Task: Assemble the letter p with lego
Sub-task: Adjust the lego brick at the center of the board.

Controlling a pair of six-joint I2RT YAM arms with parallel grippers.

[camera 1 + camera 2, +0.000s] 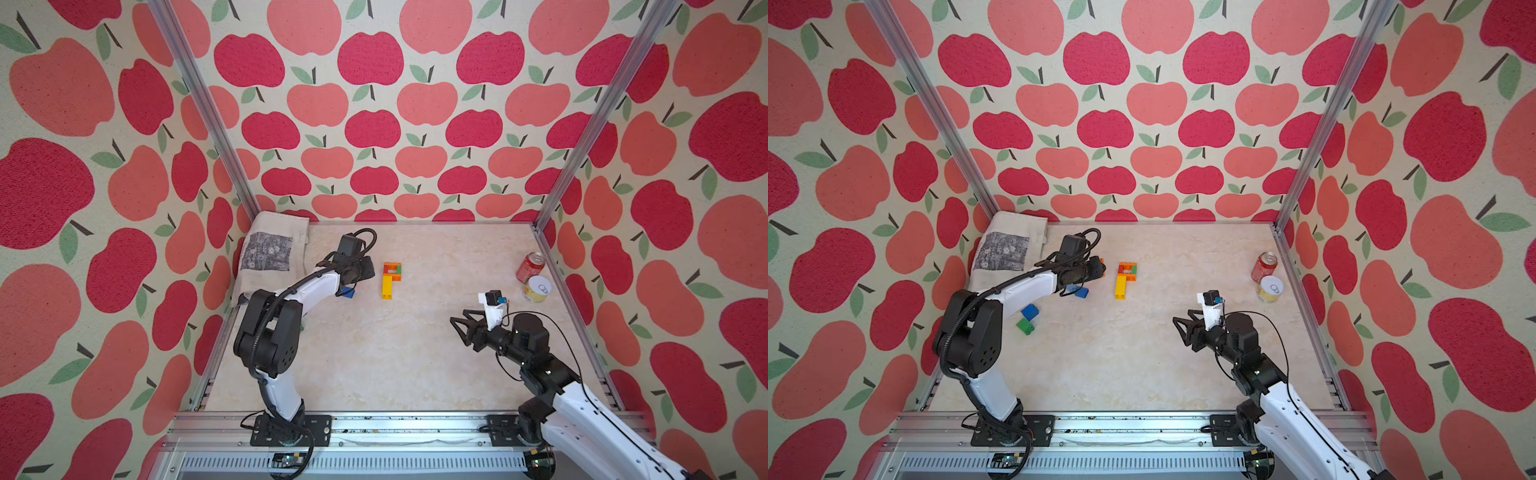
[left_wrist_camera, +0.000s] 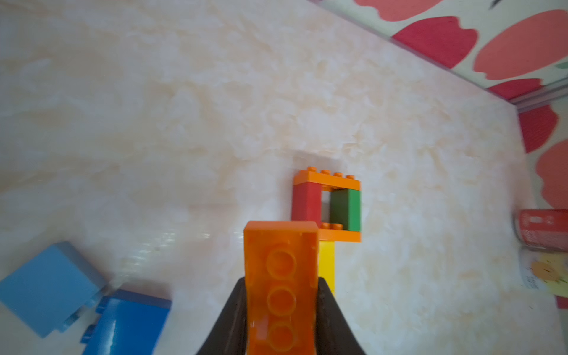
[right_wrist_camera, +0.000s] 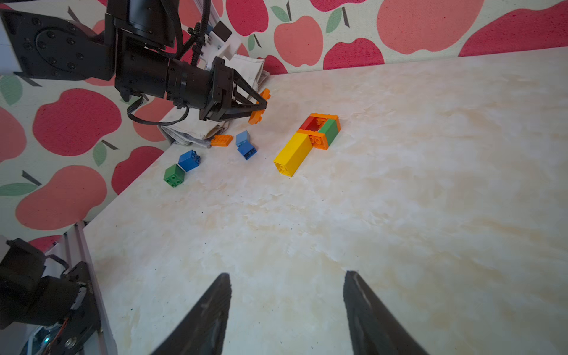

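Note:
The joined lego (image 1: 390, 279) (image 1: 1125, 279) lies flat mid-table: a yellow stem under an orange, red and green loop (image 2: 325, 204) (image 3: 307, 140). Just left of it and above the table, my left gripper (image 2: 281, 278) (image 3: 260, 106) is shut on an orange brick (image 2: 281, 264), underside towards the wrist camera. Loose lego sits under and beside that arm: an orange plate (image 3: 222, 140), a light blue brick (image 3: 242, 137), blue bricks (image 3: 247, 151) (image 3: 189, 159) and a green brick (image 3: 174, 175) (image 1: 1025, 326). My right gripper (image 3: 287, 273) (image 1: 455, 324) hangs open and empty at the right.
A red soda can (image 1: 530, 267) and a tin can (image 1: 537, 289) stand by the right wall. A folded cloth bag (image 1: 270, 253) lies in the back left corner. Apple-print walls and aluminium rails (image 1: 395, 419) bound the table.

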